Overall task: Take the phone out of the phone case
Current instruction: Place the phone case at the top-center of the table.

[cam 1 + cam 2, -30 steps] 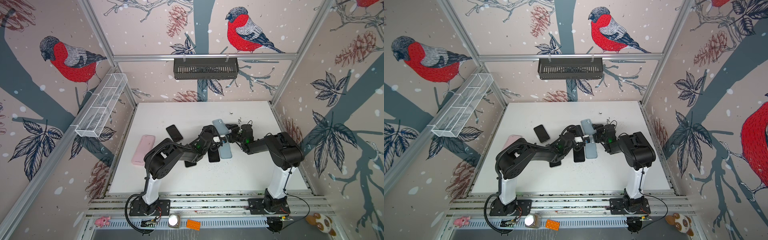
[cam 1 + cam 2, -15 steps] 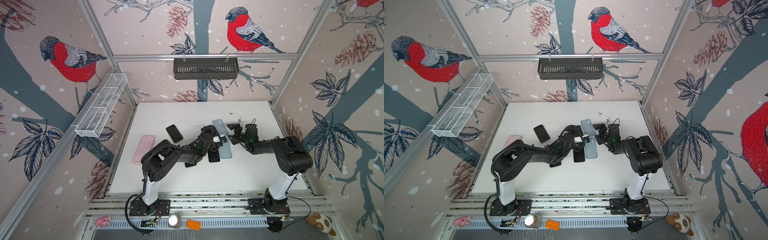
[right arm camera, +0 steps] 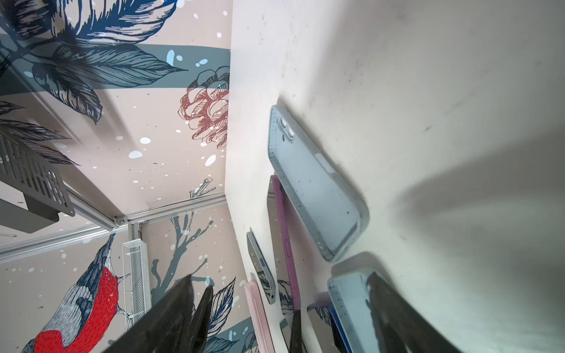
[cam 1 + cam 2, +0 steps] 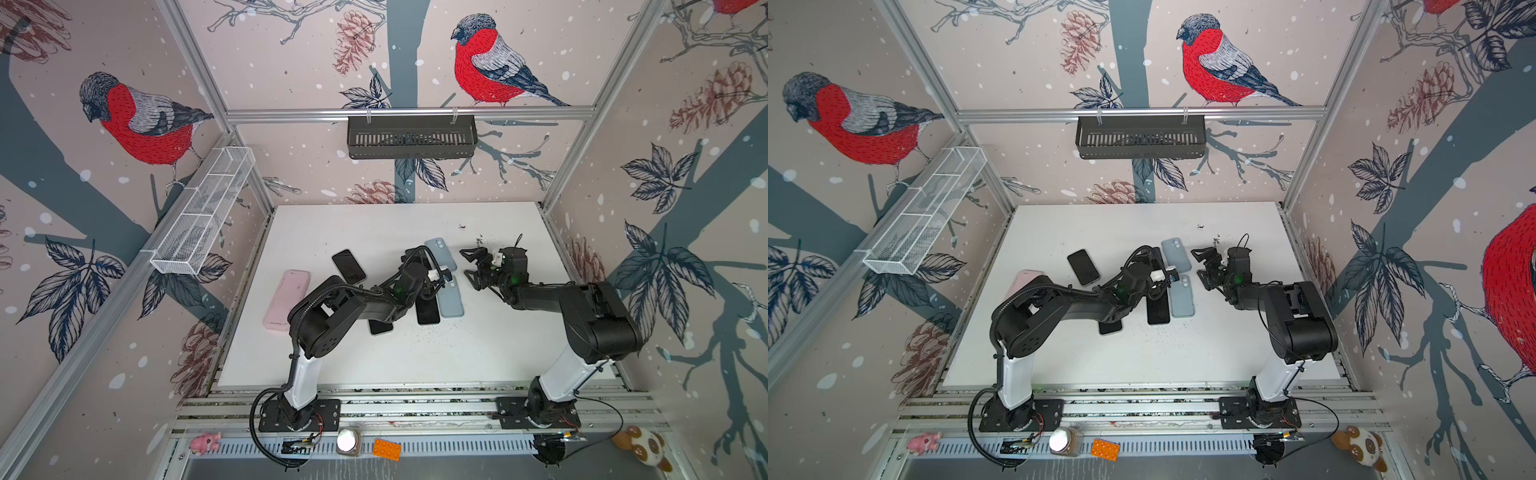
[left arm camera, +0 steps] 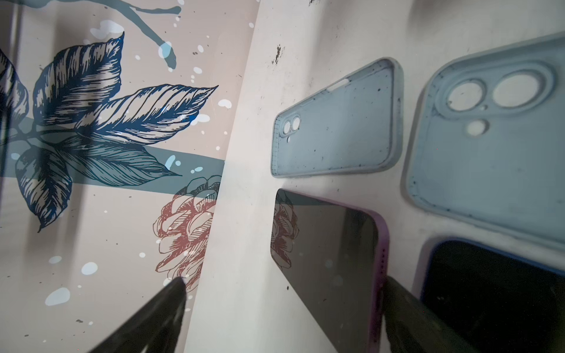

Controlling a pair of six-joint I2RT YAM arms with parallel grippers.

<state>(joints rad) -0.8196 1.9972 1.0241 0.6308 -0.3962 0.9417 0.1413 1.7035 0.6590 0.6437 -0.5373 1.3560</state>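
Two empty light-blue phone cases lie inside-up on the white table, the far case [image 4: 440, 253] and the near case [image 4: 452, 298]. A dark phone with a blue edge [image 4: 428, 309] lies bare beside the near case [image 5: 489, 159]. A purple-edged phone [image 5: 330, 259] lies screen-up under my left gripper [image 5: 284, 279], which is open and holds nothing. One of its fingers [image 5: 406, 305] stands between the two phones. My right gripper [image 4: 467, 266] hovers open and empty just right of both cases [image 3: 315, 189].
A black phone [image 4: 349, 266] and a pink case [image 4: 286, 299] lie to the left. Another dark phone [image 4: 380, 326] is partly under my left arm. Dark crumbs [image 4: 478, 240] dot the table [image 4: 374, 365] behind my right gripper. Baskets hang on the walls.
My right gripper drew back to the right, away from the blue cases, and opened wider. My left gripper opened too. The phones and cases stayed put.
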